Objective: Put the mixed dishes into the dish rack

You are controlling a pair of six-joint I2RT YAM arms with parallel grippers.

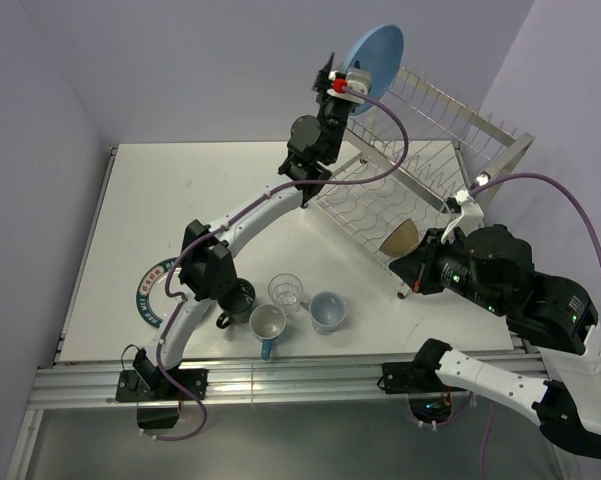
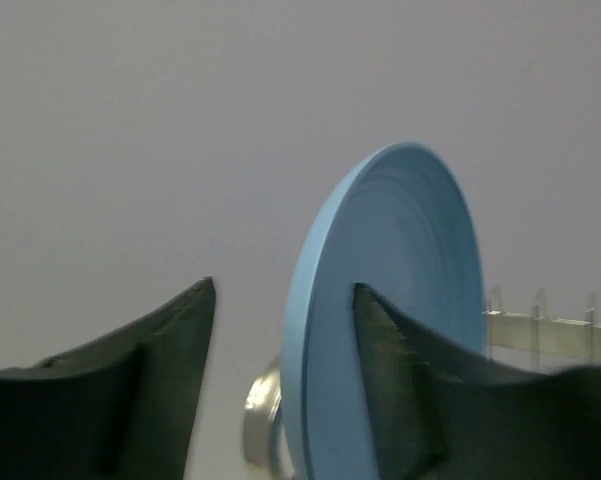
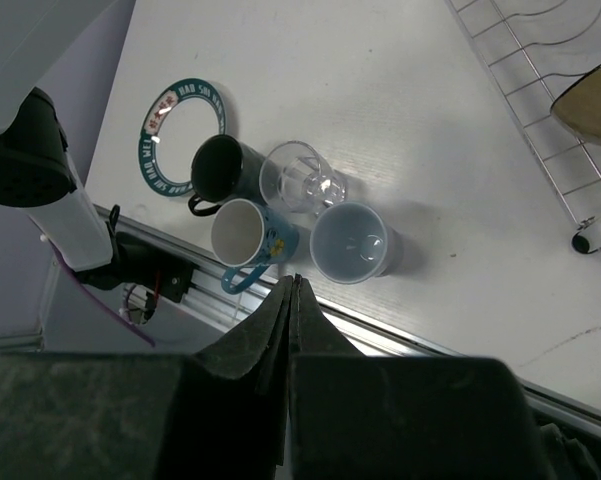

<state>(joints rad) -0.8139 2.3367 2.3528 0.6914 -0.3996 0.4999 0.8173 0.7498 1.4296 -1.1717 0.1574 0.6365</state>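
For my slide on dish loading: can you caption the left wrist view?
Left hand, fingers apart, straddles the upright light-blue plate by the dish rack.

Light-blue plate (image 1: 377, 55) upright at the wire rack's (image 1: 460, 115) upper tier (4 cups (image 1: 286, 292) clustered apart).

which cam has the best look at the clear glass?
Right wrist: the clear glass is large and unobstructed from above, beside the dark mug. Top external shows it small, among the cups. Left wrist misses it.
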